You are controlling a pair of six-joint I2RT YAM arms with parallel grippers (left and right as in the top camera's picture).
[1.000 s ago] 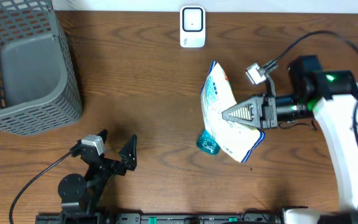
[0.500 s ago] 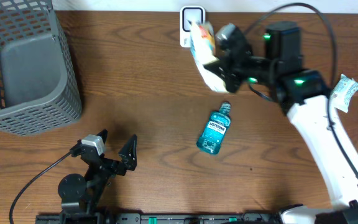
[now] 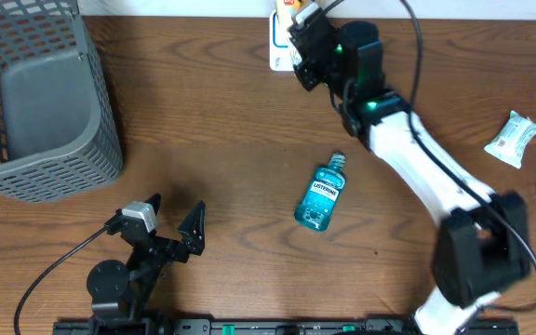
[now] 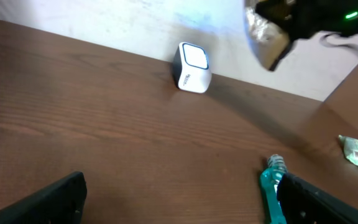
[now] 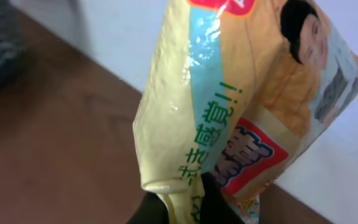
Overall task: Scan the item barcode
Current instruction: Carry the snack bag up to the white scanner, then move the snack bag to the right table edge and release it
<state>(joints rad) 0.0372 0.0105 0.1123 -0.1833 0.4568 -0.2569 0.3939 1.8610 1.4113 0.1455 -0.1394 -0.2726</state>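
Reaching to the far edge of the brown wooden table (image 3: 203, 121), the right gripper (image 3: 305, 33) is clamped on a yellow plastic snack bag (image 5: 229, 93) printed with a face, a red label and green lettering. Its black fingers (image 5: 219, 208) pinch the bag's crimped lower edge, and the bag stands up above them. In the overhead view the bag sits at the top of the frame, right by the small white box-shaped scanner (image 3: 277, 51), which the gripper partly covers. From the left wrist view the bag (image 4: 263, 34) is blurred, up off the table and to the right of the scanner (image 4: 193, 65).

A teal plastic mouthwash bottle (image 3: 322, 195) lies on its side mid-table, and a small white wrapped packet (image 3: 513, 138) lies near the right edge. A grey plastic mesh basket (image 3: 100, 140) stands at the far left. The left gripper (image 3: 175, 209) rests near the front edge with its fingers spread wide and nothing between them.
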